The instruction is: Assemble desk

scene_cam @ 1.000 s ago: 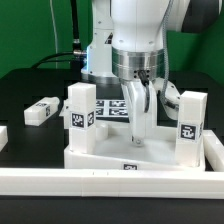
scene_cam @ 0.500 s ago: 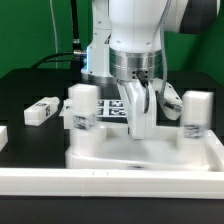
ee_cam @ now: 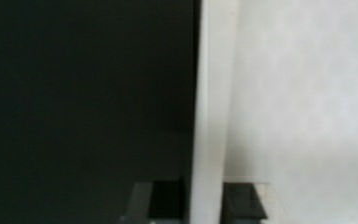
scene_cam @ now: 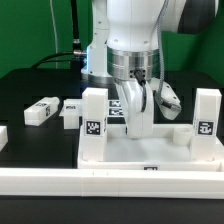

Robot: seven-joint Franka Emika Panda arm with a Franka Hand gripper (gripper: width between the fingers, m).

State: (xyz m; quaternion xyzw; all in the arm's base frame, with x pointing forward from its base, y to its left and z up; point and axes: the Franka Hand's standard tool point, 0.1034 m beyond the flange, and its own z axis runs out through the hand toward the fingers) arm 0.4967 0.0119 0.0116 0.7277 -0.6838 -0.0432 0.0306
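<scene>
My claw point(scene_cam: 137, 128) is pinched nearly closed on the thin upright rim point(ee_cam: 206, 100) of the wide white plastic tray-like desk top point(scene_cam: 150, 150). In the wrist view that rim runs straight between my dark fingertips point(ee_cam: 158, 200), w/ the black table point(ee_cam: 69, 100) on one side & the white tray floor on the other.

The desk top lies flat on the table, just behind the long white border rail point(scene_cam: 60, 183) at the front. Two white square block legs stand upright at its near corners: the left upright leg point(scene_cam: 93, 120) & the right upright leg point(scene_cam: 207, 122), as the exterior view has them. Two more tagged white blocks lie loose on the table toward the exterior view's left: the outer loose leg point(scene_cam: 40, 110) & the inner loose leg point(scene_cam: 70, 108), the inner one near the top.

Handling, my guess: moulded plastic, so light & stiff, not fragile, but smooth, so prob. slippery. A rim this thin gives my pads little area. Held mid-edge like this, the tray would likely tip or pivot if lifted, esp. w/ two legs weighting the near side, so better to slide or turn it on the table. The loose legs are chunky: take them across two flat sides near the middle.
</scene>
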